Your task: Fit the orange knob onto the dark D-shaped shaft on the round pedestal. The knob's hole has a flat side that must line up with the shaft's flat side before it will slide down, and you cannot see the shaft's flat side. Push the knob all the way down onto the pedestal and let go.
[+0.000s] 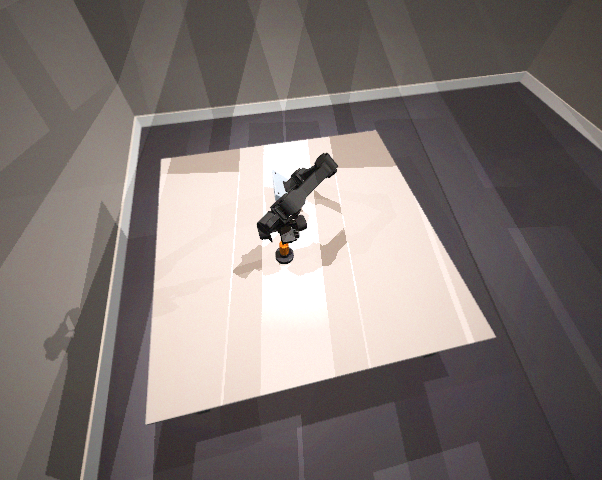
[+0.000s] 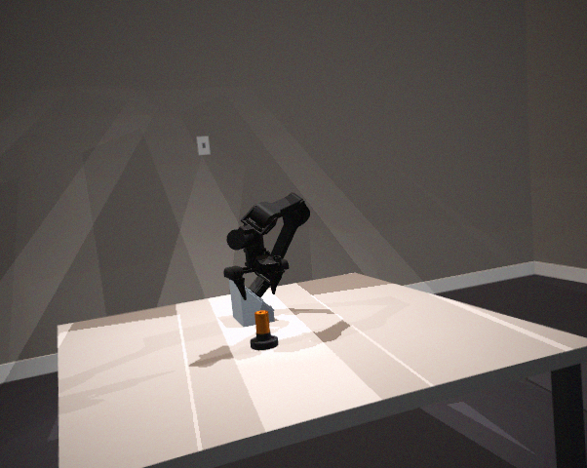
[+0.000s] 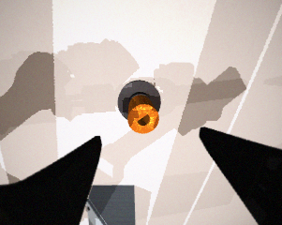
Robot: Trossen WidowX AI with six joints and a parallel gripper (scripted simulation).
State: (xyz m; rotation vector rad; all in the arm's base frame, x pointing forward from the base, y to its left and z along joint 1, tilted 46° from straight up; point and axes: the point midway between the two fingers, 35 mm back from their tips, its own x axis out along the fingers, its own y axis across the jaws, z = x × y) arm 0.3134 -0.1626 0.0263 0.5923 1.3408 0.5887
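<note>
Standing upright between and beyond my spread, unladen claw [image 1: 279, 240] [image 2: 259, 296] [image 3: 151, 135]: one orange knob [image 1: 284, 248] [image 2: 261, 323] [image 3: 143, 118], on the round pedestal [image 1: 284, 257] [image 2: 264, 342] [image 3: 128, 88]. Wrist view only: dark D-shaped opening in its top. Exterior view only: its full side, lower than my fingertips, and a pale wall plate [image 2: 203, 145] behind me.
</note>
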